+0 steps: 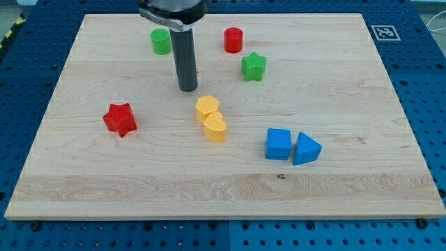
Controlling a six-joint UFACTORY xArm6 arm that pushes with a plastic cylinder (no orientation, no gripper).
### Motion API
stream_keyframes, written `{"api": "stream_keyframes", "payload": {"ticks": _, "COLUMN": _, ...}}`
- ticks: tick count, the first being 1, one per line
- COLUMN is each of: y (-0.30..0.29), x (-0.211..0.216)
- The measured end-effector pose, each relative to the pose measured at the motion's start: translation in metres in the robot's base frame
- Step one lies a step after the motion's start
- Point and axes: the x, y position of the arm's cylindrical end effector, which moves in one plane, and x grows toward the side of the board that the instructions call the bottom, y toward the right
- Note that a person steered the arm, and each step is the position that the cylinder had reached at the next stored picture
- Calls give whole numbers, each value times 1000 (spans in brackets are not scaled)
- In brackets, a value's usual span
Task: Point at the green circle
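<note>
red star (119,119) left | red cylinder (233,40), green star (254,67) top | yellow pair (211,118) centre | blue cube (279,144) touching blue triangle (306,148)
</note>
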Motion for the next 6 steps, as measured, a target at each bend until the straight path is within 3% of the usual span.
{"api": "stream_keyframes", "payload": {"ticks": 6, "y": -62, "x": -11}}
